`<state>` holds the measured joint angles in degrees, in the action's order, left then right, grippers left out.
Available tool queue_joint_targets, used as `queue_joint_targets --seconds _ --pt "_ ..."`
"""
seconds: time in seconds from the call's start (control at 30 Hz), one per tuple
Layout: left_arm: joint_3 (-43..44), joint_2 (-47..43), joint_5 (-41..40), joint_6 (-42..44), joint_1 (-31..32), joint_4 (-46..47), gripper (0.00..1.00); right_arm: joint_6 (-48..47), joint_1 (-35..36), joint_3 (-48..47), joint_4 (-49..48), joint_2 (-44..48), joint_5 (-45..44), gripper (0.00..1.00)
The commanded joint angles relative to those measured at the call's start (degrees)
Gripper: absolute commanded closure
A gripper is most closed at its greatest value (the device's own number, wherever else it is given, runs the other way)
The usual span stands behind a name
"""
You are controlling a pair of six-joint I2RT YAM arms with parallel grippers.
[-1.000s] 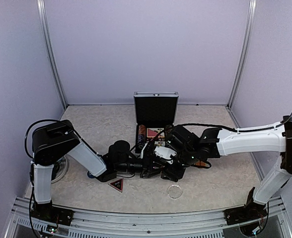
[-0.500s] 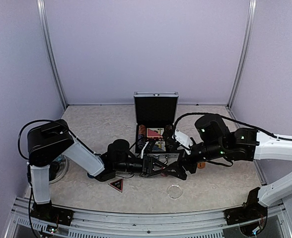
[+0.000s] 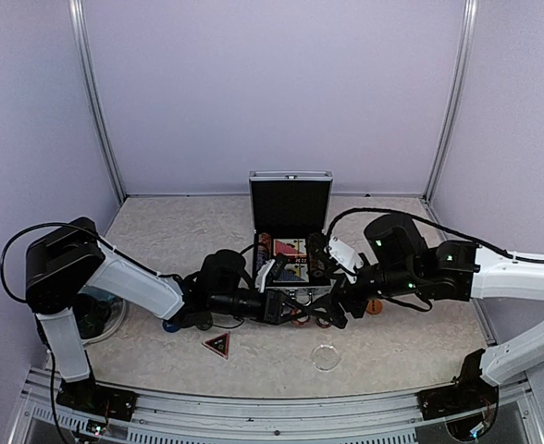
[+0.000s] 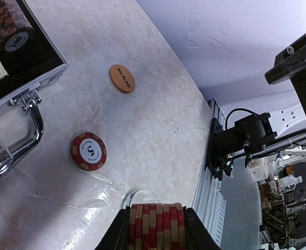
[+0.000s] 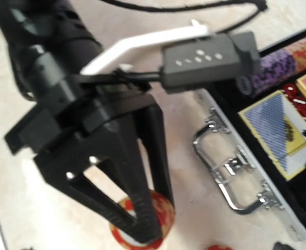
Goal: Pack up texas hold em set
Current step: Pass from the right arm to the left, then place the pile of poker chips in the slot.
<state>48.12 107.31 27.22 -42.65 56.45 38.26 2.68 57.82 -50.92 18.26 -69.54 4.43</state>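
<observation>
The silver briefcase (image 3: 290, 242) lies open with its lid upright; chip rows (image 5: 278, 65) and card decks (image 5: 278, 127) sit in the black lining. My left gripper (image 3: 302, 316) is just in front of the case handle (image 4: 34, 127), shut on a stack of red and cream chips (image 4: 157, 226), which also shows in the right wrist view (image 5: 161, 211). My right gripper (image 3: 335, 311) hovers just right of it, open and empty. One red chip (image 4: 88, 151) and the orange button (image 4: 122, 78) lie on the table. The dark triangle marker (image 3: 216, 345) and the blue button (image 3: 168, 325) lie to the left.
A small clear round lid (image 3: 326, 357) lies near the front of the table. A dark thing in a clear round bowl stands at far left under the left arm. The metal frame rail (image 3: 272, 407) runs along the near edge.
My right arm has risen beside the left gripper. My left gripper has shifted slightly towards the case with the chip stack still in it.
</observation>
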Motion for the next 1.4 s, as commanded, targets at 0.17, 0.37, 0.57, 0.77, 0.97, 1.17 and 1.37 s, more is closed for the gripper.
queue_joint_targets --seconds 0.17,0.37,0.57,0.77,0.97,1.17,1.37 --pt "3.41 -4.22 -4.67 7.94 0.11 -7.90 0.98 2.24 -2.36 1.21 -2.12 0.48 -4.95 0.01" --pt "4.41 -4.82 -7.58 9.33 -0.10 -11.35 0.98 3.83 -3.96 1.66 -1.48 1.61 -8.72 0.01" --pt "5.24 -6.61 -11.82 12.12 -1.42 -15.58 0.99 4.91 -4.73 2.38 -1.29 1.66 -9.74 0.01" --pt "5.96 -8.18 -14.26 21.13 -4.33 -17.61 0.99 5.22 -4.74 2.92 -1.72 1.30 -9.76 0.01" --pt "9.18 -7.05 -16.80 34.96 -5.62 -22.55 1.00 5.10 -4.74 3.21 -2.05 1.08 -9.55 0.01" --pt "10.94 -6.06 -12.17 44.44 -9.55 -24.81 1.00 4.74 -4.74 3.46 -1.61 1.55 -10.23 0.01" --pt "11.30 -5.67 -4.17 50.65 -14.07 -25.27 1.00 5.19 -4.74 4.07 -1.99 2.50 -10.46 0.01"
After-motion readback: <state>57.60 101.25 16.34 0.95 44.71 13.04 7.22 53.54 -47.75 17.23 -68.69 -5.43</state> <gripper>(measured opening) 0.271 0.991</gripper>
